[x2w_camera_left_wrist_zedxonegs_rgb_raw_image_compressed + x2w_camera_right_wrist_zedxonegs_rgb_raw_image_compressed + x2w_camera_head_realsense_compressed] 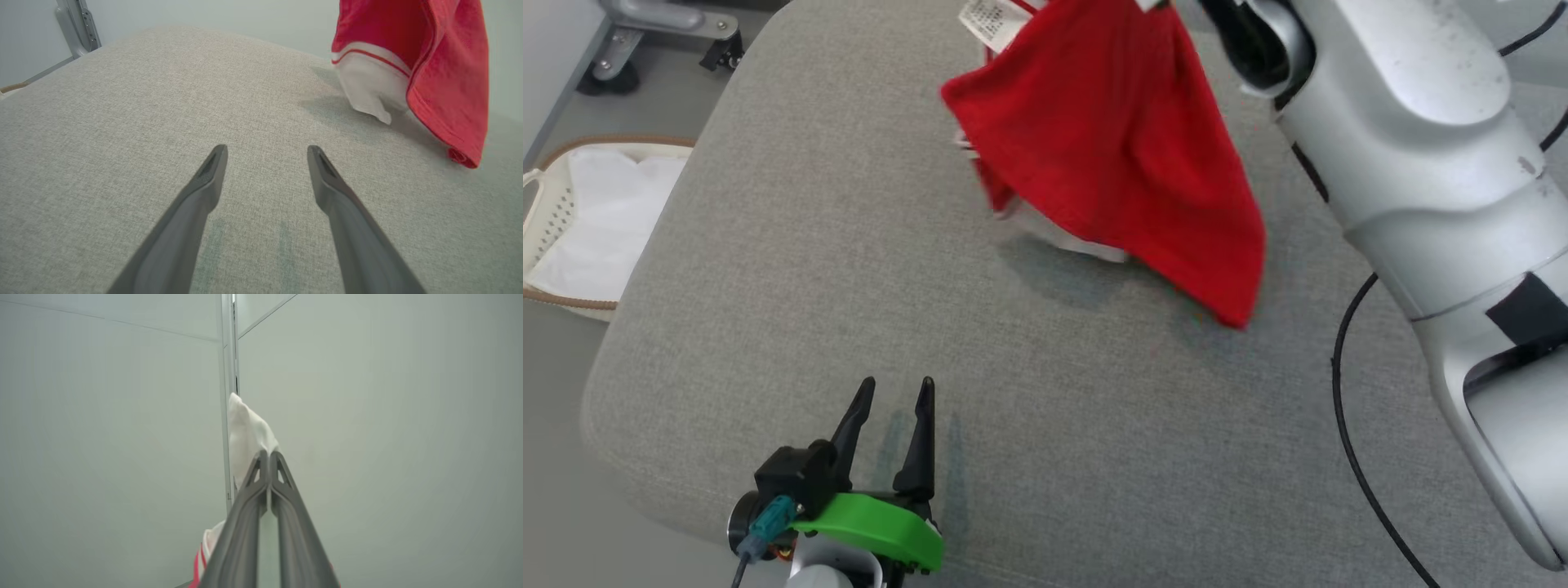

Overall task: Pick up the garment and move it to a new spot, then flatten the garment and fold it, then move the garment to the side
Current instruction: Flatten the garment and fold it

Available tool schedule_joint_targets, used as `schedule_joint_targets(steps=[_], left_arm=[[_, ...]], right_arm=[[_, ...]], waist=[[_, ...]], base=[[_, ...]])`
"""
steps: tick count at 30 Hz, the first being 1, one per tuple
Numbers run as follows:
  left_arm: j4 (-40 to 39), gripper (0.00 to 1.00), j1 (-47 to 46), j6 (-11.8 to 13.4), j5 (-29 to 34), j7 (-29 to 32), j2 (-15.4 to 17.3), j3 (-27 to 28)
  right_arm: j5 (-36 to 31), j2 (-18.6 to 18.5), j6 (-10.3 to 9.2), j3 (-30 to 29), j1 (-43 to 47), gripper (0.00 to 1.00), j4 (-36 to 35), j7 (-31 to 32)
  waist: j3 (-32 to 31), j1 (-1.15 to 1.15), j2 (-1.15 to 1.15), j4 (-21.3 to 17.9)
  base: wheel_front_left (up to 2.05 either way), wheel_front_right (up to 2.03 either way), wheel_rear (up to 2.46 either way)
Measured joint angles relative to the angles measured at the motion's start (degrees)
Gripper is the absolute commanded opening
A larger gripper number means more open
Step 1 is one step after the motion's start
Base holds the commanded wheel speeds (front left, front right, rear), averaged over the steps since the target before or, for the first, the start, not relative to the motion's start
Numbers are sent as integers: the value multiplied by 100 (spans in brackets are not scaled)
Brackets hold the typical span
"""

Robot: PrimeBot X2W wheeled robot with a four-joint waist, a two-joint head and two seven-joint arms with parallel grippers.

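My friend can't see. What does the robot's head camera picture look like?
A red garment hangs over a grey cushion, held up from the top by the robot's pale right arm. The left gripper sits lower left, jaws open and empty. A white basket stands at the left.

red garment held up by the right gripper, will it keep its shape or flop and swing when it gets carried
Probably very floppy: the red garment hangs in loose folds from the right gripper, pinched by one white corner. Likely light, since thin shut fingers hold it all. Its lower tip seems close to the grey surface, so it may drag.
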Motion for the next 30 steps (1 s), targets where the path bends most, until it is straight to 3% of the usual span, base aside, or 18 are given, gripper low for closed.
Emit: schedule_joint_targets(steps=[4,9,17,22,23,24,25,26,30], left_arm=[[-1,100,37,0,86,0,2,130],[-41,100,49,0,165,0,2,237],[-102,100,33,0,205,0,0,118],[-100,100,-5,0,226,0,0,15],[-98,100,-6,0,233,0,-1,-1],[-96,100,-7,0,247,0,-1,-21],[-94,100,-8,0,264,0,0,-25],[-91,100,-10,0,266,0,-1,-24],[-62,100,-20,0,283,0,-1,-44]], right_arm=[[-530,-14,0,-873,183,0,-138,1],[-1292,-121,0,-1848,814,0,225,1],[-2137,-757,0,-3316,2737,0,868,2],[-2562,-884,0,-4268,3718,0,946,2],[-2683,-878,0,-4373,3863,5,953,2],[-2767,-851,0,-4509,3977,42,959,2],[-2808,-816,0,-4601,4037,90,945,2],[-2878,-771,0,-4657,4089,100,879,3],[-3147,-658,0,-4777,4125,100,583,2]], waist=[[-103,0,0,-178],[-198,0,0,-447],[-247,0,0,-876],[-242,0,1,-1047],[-242,0,1,-1074],[-243,0,1,-1100],[-243,0,1,-1119],[-242,0,1,-1142],[-246,0,0,-1204]], base=[[0,0,0],[0,0,0],[0,0,0],[0,0,0],[0,0,0],[0,0,0],[0,0,0],[0,0,0],[0,0,0]])
